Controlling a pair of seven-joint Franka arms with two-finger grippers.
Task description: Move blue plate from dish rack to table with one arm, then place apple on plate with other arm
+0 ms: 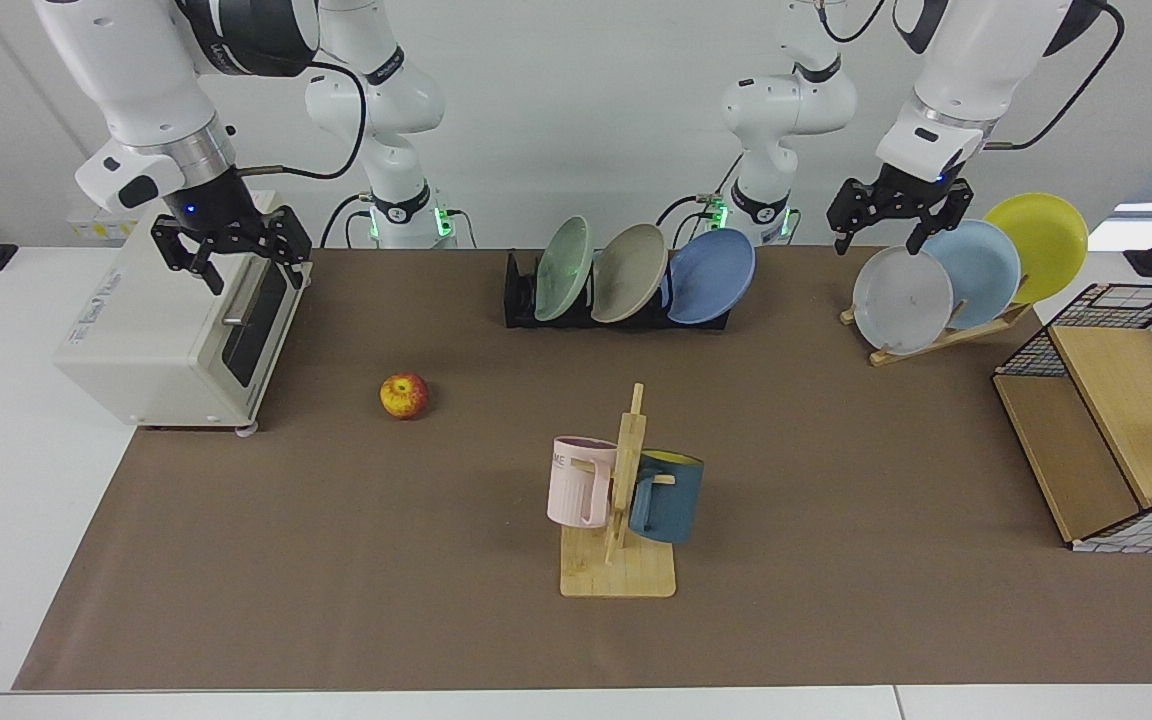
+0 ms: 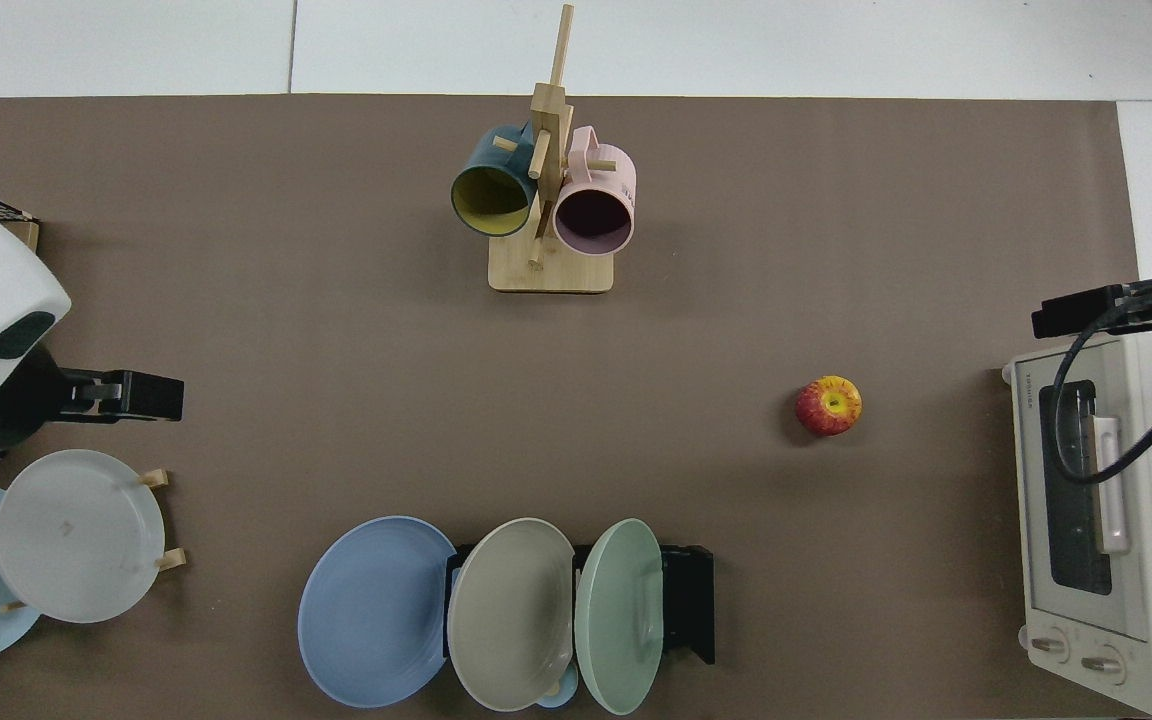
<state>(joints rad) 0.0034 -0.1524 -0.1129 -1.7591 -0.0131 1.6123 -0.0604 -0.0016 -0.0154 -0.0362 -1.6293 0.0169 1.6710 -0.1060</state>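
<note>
Blue plate (image 1: 711, 276) racked in dish rack (image 1: 519, 300); apple (image 1: 404, 396) on desk (image 1: 336, 560). Left tool (image 1: 898, 230) and right tool (image 1: 232, 262) both released, raised.

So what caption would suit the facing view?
Both tools hover open; blue plate in rack, apple on table.

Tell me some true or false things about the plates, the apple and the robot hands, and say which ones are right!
1. The blue plate stands in the dish rack. True.
2. The apple sits on a plate. False: it lies on the table, on the brown mat.
3. The left gripper holds a plate. False: its fingers are open and empty, above the grey plate.
4. The right gripper hangs open over the toaster oven. True.
5. Two mugs hang on the mug tree. True.
</note>
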